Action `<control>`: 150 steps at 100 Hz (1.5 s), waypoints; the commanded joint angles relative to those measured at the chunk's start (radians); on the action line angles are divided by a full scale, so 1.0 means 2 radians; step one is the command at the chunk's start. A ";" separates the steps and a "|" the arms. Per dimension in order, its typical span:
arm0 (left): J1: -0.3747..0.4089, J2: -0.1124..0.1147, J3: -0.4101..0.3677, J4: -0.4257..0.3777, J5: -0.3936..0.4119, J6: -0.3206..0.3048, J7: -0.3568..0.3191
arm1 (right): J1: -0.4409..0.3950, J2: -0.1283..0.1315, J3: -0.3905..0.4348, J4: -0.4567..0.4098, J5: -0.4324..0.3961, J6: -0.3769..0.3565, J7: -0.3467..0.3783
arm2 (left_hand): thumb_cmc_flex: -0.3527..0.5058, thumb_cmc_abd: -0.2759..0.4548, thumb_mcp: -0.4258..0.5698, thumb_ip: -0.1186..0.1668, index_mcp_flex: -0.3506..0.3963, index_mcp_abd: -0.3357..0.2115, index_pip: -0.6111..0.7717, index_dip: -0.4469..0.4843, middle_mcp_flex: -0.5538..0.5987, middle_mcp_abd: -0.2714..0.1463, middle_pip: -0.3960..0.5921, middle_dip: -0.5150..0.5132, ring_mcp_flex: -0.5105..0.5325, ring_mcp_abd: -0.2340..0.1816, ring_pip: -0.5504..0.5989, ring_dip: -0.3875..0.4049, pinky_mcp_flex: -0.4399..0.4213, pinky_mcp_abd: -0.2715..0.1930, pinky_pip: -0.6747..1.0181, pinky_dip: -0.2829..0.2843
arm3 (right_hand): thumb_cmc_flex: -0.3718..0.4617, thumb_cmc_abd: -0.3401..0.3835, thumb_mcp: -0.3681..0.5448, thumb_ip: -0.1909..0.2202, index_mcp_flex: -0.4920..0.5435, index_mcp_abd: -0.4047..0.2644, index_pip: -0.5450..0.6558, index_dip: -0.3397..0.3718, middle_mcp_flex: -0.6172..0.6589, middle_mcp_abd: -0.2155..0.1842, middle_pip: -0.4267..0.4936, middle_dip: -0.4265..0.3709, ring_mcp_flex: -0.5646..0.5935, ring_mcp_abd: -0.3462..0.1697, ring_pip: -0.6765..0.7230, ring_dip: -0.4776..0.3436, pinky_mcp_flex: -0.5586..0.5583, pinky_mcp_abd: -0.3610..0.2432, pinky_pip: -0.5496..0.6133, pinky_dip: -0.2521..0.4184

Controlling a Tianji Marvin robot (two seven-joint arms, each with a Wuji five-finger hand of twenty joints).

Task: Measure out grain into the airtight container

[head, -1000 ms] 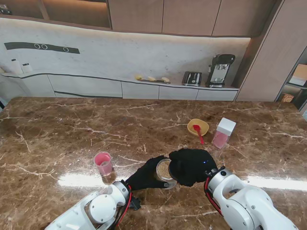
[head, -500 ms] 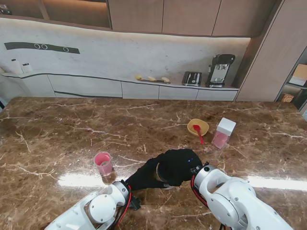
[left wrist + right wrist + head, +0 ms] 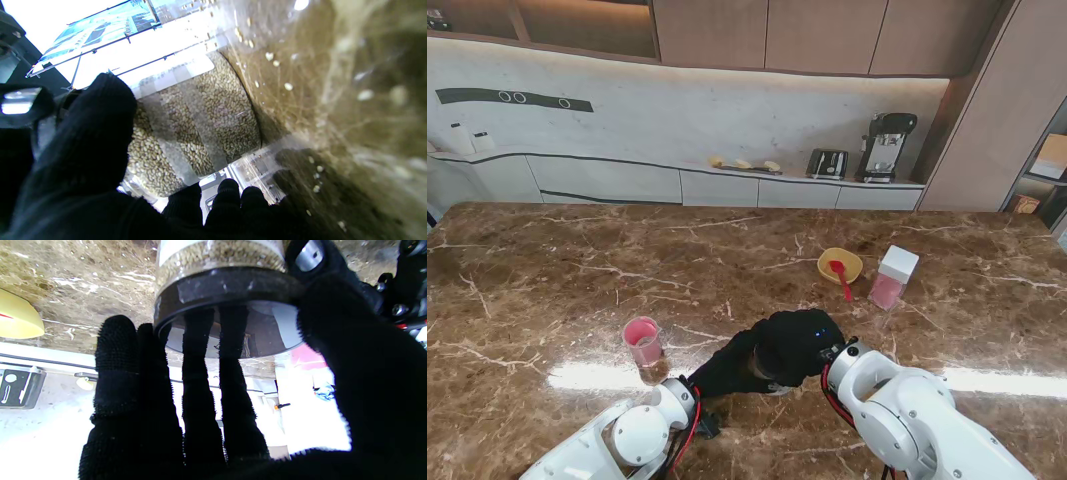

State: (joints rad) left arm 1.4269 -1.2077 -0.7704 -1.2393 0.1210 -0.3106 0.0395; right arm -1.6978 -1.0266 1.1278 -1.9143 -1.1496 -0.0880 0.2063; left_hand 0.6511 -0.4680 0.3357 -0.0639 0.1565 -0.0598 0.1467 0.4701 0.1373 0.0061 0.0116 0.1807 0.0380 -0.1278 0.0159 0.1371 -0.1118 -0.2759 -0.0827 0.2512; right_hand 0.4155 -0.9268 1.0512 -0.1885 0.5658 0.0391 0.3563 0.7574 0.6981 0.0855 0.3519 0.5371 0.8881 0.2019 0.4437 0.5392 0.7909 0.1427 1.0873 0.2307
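A clear round airtight container (image 3: 200,116), holding tan grain, stands on the table near me. My left hand (image 3: 727,372) is open around its side, with the thumb (image 3: 90,140) on the wall. My right hand (image 3: 795,345) lies over the container's top and hides it in the stand view. In the right wrist view the fingers (image 3: 200,373) and thumb close around a black lid (image 3: 230,286) that sits on the container's mouth, with grain (image 3: 217,253) showing through the wall.
A glass with pink contents (image 3: 643,346) stands just left of my left hand. Farther away on the right are a yellow bowl (image 3: 840,262) with a red spoon (image 3: 842,280) and a white-lidded box with pink contents (image 3: 893,277).
My right hand has moved left over the container. The open top and grain surface, visible a second ago, are now covered. The left hand has stayed put.
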 commanded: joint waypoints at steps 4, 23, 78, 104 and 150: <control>0.011 0.004 0.006 0.015 0.000 0.006 -0.006 | -0.002 0.000 -0.002 0.004 -0.002 0.003 0.003 | 0.013 0.007 -0.005 0.011 -0.011 -0.008 0.006 -0.005 -0.014 0.001 -0.009 0.003 -0.003 0.080 -0.012 0.005 0.039 0.133 0.063 0.016 | 0.084 0.075 0.117 0.065 0.022 -0.020 0.055 0.018 0.026 -0.046 0.055 0.019 0.011 -0.066 0.011 -0.001 -0.010 -0.048 -0.002 -0.001; 0.011 0.004 0.006 0.015 0.000 0.006 -0.006 | 0.000 0.000 -0.005 0.003 -0.007 0.004 -0.003 | 0.013 0.007 -0.003 0.011 -0.011 -0.007 0.007 -0.005 -0.015 0.002 -0.009 0.004 -0.004 0.080 -0.012 0.006 0.039 0.133 0.063 0.016 | 0.082 0.075 0.118 0.065 0.018 -0.022 0.054 0.018 0.023 -0.047 0.054 0.018 0.007 -0.066 0.010 -0.002 -0.013 -0.049 -0.004 0.000; 0.012 0.003 0.005 0.014 0.001 0.006 -0.004 | 0.000 0.001 -0.010 0.008 -0.003 0.009 0.009 | 0.013 0.007 -0.002 0.010 -0.011 -0.008 0.006 -0.006 -0.014 0.001 -0.009 0.006 -0.004 0.080 -0.012 0.007 0.039 0.132 0.063 0.015 | 0.080 0.077 0.117 0.064 0.015 -0.021 0.052 0.017 0.019 -0.047 0.054 0.017 0.005 -0.066 0.011 -0.003 -0.015 -0.049 -0.008 0.004; 0.012 0.003 0.004 0.014 0.001 0.006 -0.004 | -0.002 0.001 -0.013 0.009 -0.001 0.008 0.006 | 0.013 0.008 -0.002 0.010 -0.011 -0.008 0.006 -0.006 -0.014 0.001 -0.009 0.006 -0.004 0.079 -0.012 0.007 0.039 0.132 0.063 0.015 | 0.080 0.078 0.115 0.064 0.014 -0.021 0.052 0.017 0.019 -0.047 0.054 0.017 0.004 -0.067 0.011 -0.003 -0.014 -0.050 -0.007 0.006; 0.013 0.004 0.003 0.014 0.002 0.005 -0.003 | -0.003 0.002 -0.019 0.016 -0.013 0.004 -0.008 | 0.013 0.009 -0.001 0.010 -0.011 -0.007 0.007 -0.006 -0.014 0.001 -0.008 0.008 -0.003 0.080 -0.012 0.007 0.039 0.132 0.063 0.015 | 0.078 0.086 0.095 0.061 0.011 -0.025 0.051 0.017 0.015 -0.051 0.053 0.017 0.000 -0.069 0.011 -0.003 -0.018 -0.047 -0.010 0.008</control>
State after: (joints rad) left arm 1.4303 -1.2074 -0.7732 -1.2405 0.1219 -0.3130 0.0409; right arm -1.6886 -1.0254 1.0965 -1.9028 -1.1745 -0.0756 0.1724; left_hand 0.6511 -0.4679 0.3359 -0.0638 0.1483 -0.0590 0.1470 0.4690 0.1373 0.0064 0.0116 0.1849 0.0404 -0.1277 0.0159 0.1428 -0.1093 -0.2759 -0.0827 0.2512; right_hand 0.4155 -0.8993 1.0534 -0.1885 0.5539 0.0379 0.3569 0.7574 0.6842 0.0855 0.3519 0.5371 0.8754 0.2047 0.4333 0.5374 0.7726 0.1428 1.0859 0.2307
